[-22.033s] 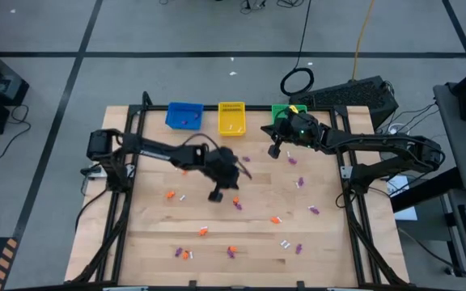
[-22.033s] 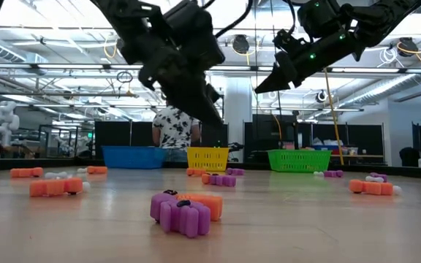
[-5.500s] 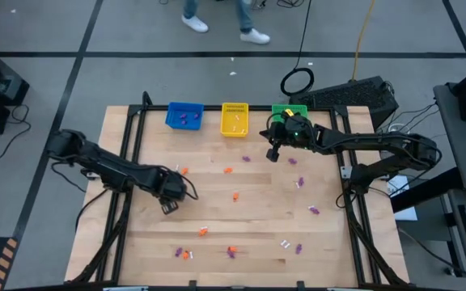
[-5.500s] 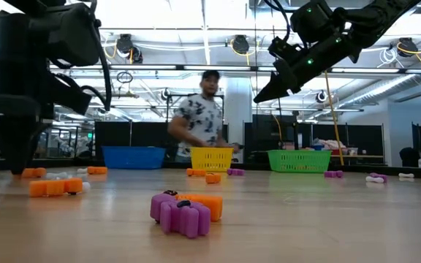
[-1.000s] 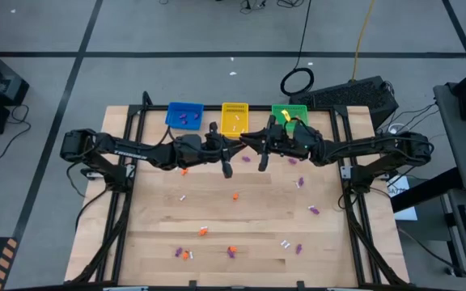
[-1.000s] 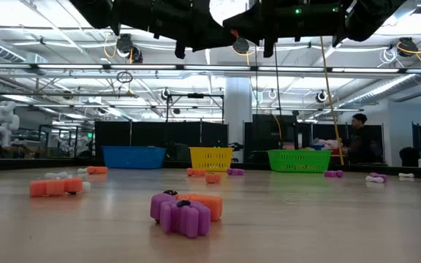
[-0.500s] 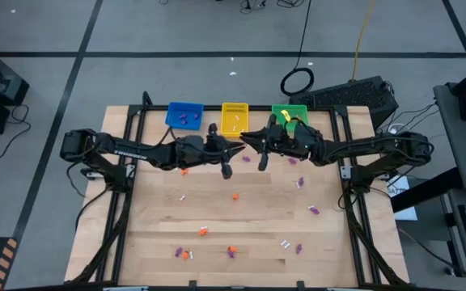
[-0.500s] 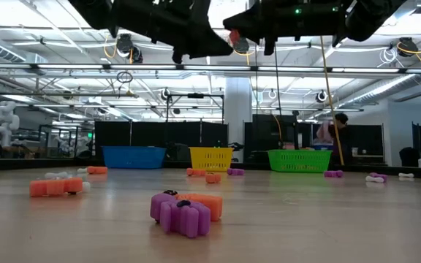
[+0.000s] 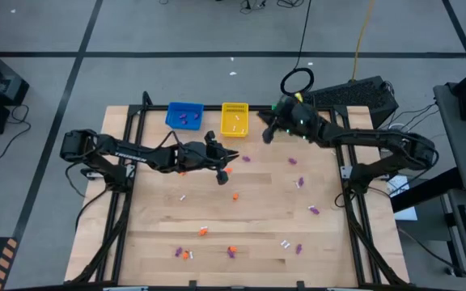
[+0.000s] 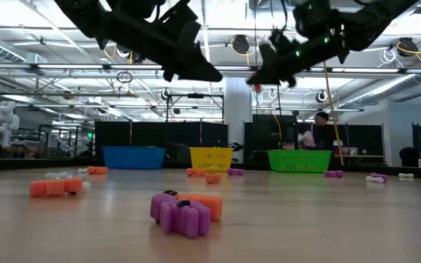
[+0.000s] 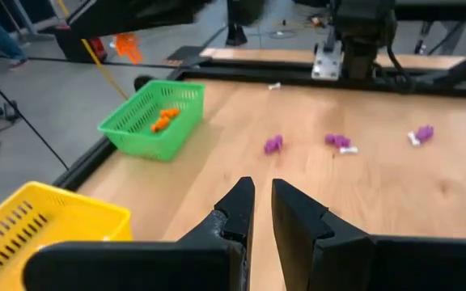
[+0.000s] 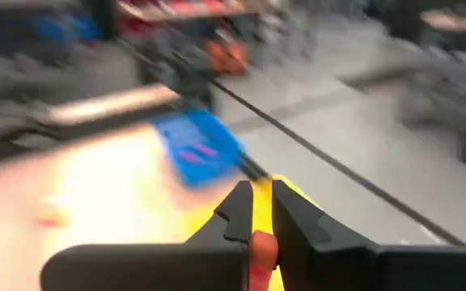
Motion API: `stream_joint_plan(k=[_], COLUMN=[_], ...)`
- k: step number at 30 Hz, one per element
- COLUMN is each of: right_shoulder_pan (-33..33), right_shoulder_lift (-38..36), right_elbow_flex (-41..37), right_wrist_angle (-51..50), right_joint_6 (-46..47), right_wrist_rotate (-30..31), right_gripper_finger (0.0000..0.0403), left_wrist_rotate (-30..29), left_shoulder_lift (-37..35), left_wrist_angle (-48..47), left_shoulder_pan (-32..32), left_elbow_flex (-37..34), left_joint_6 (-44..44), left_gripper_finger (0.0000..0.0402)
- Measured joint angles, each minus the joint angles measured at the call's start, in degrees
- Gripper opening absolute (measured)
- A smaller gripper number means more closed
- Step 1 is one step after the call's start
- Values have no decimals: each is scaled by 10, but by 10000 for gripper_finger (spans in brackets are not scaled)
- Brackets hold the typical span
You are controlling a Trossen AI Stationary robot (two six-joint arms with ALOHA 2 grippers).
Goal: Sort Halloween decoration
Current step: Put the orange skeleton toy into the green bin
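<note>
Step in hand: my right hand [image 9: 264, 134], clamped on an orange trinket [image 12: 261, 260], hangs near the green basket [image 11: 154, 119]; next, release above it. My left hand [image 9: 222, 174]: nearly closed, empty, mid-table [image 9: 249, 226].

worktop [image 9: 249, 226]: pale wood | baskets: blue [image 9: 184, 115], yellow [image 9: 234, 118], green [image 11: 154, 120] | trinkets: orange [image 10: 55, 187], purple [image 10: 180, 216], white [image 9: 285, 243] | right claw [image 12: 255, 217]: black, pinching orange piece [image 12: 262, 260]
</note>
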Motion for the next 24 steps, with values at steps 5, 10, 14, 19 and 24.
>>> stream_joint_plan(k=[5,10,14,19,24], right_shoulder_pan=[-107,-192,-235,-258,-264], right_shoulder_lift=[17,61,110,153,167], right_elbow_flex=[0,0,0,0,0], right_wrist_angle=[-73,-100,-100,-96,-96], right_joint_6=[21,28,37,36,41], right_wrist_rotate=[10,0,-40,-51,-50], right_gripper_finger=[14,14,14,15,52], left_wrist_rotate=[12,14,18,30,60], left_shoulder_lift=[0,0,0,0,0], left_wrist_angle=[0,-7,-9,-13,-22], left_shoulder_pan=[0,0,0,0,0], left_elbow_flex=[-17,-18,-18,-18,-18], left_joint_6=[-1,-1,-1,-3,-1], left_gripper_finger=[42,42,42,42,42])
